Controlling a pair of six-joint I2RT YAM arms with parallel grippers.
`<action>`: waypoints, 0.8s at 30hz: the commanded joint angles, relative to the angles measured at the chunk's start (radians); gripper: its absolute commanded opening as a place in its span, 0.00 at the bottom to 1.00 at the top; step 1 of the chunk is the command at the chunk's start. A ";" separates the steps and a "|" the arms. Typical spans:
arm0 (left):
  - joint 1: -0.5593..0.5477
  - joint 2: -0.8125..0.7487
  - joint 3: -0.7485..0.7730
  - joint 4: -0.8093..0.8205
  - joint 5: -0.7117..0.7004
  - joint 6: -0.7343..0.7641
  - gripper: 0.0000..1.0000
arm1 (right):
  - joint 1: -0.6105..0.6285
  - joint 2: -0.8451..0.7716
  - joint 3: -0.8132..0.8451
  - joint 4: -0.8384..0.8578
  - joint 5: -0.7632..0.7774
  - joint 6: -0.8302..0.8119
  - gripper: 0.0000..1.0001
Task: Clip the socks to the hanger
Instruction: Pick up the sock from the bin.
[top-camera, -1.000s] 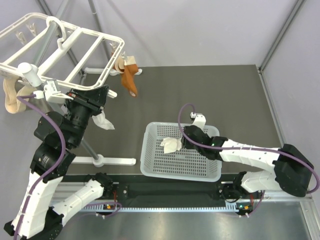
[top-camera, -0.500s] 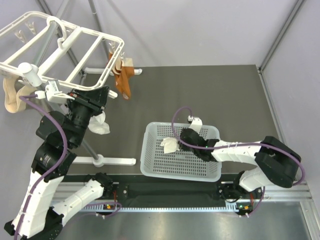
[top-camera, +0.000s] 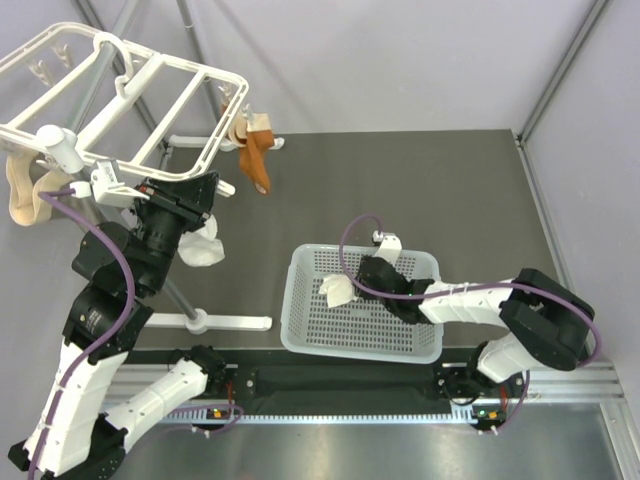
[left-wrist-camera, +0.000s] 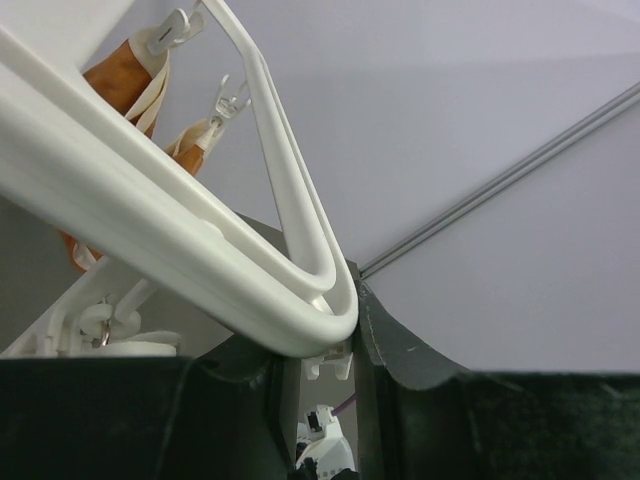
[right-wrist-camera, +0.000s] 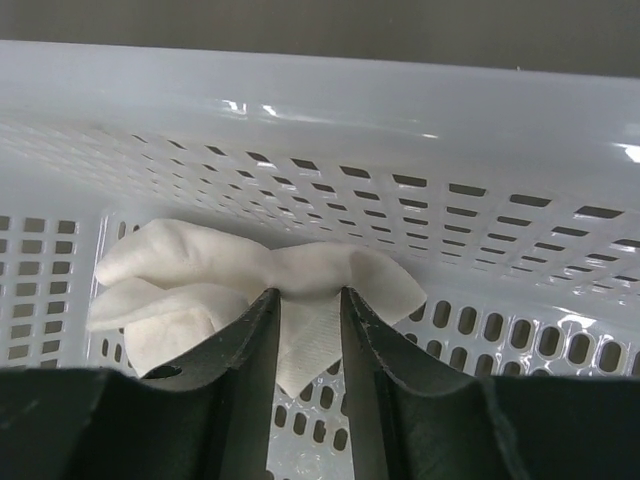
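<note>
The white hanger (top-camera: 150, 110) stands on its pole at the upper left. My left gripper (top-camera: 207, 185) reaches up to its near corner. In the left wrist view my fingers stand a narrow gap apart around the hanger's corner (left-wrist-camera: 300, 320), with a small clip (left-wrist-camera: 330, 362) in the gap and no sock between them. One white sock (top-camera: 205, 250) hangs just under that gripper; what holds it is hidden. The other white sock (top-camera: 338, 292) lies in the basket, and my right gripper (top-camera: 353, 285) is still part open around its bunched fold (right-wrist-camera: 310, 275).
The white perforated basket (top-camera: 300, 258) sits at the table's front centre; its far wall (right-wrist-camera: 350, 120) rises just beyond my right fingers. An orange-brown sock (top-camera: 258, 160) hangs clipped at the hanger's right end, a beige one (top-camera: 22, 195) at the left. The stand's foot (top-camera: 215, 322) lies left of the basket.
My right gripper has slid left onto the sock in the basket. The orange-brown sock swings, and the white sock under my left gripper has shifted slightly. The left arm stays put.
</note>
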 joint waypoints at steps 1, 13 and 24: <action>0.000 0.006 -0.005 -0.013 0.013 0.014 0.00 | -0.012 0.023 -0.010 0.057 0.019 0.027 0.32; 0.000 -0.009 0.000 -0.024 0.007 0.016 0.00 | 0.005 -0.079 0.036 0.039 0.028 -0.125 0.00; 0.000 -0.015 -0.011 -0.021 0.010 0.016 0.00 | 0.073 -0.529 0.169 -0.388 0.126 -0.308 0.00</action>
